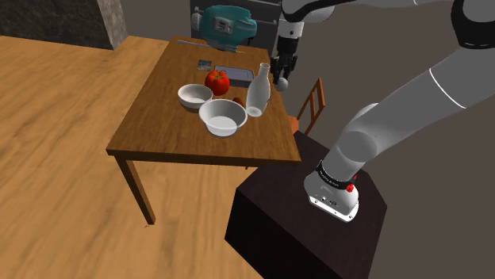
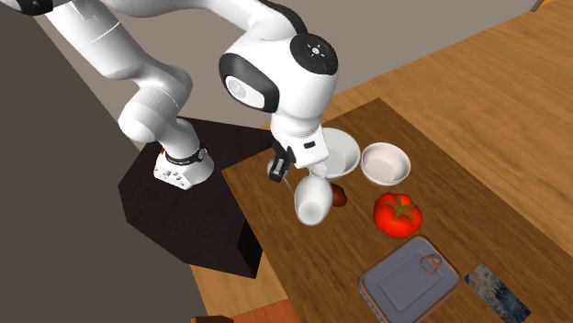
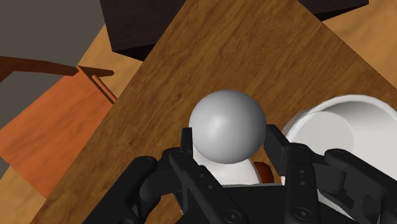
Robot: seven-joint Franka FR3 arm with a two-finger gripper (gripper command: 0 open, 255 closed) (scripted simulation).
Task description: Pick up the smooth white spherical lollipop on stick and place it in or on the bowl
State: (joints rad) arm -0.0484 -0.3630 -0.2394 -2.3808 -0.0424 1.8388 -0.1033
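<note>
Clasping the grey-white lollipop (image 3: 227,126) in its jaws, the end effector (image 3: 229,136) hangs aloft.

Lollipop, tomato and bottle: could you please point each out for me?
lollipop (image 3: 227,124), wrist view, middle of its ball.
tomato (image 2: 390,222), second exterior view, red skin.
bottle (image 1: 258,99), shoulder view, body.

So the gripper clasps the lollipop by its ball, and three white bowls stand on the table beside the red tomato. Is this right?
Not three: the shoulder view shows two white bowls, a smaller bowl and a larger bowl, on the table beside the red tomato. The gripper does clasp the lollipop by its ball.
</note>
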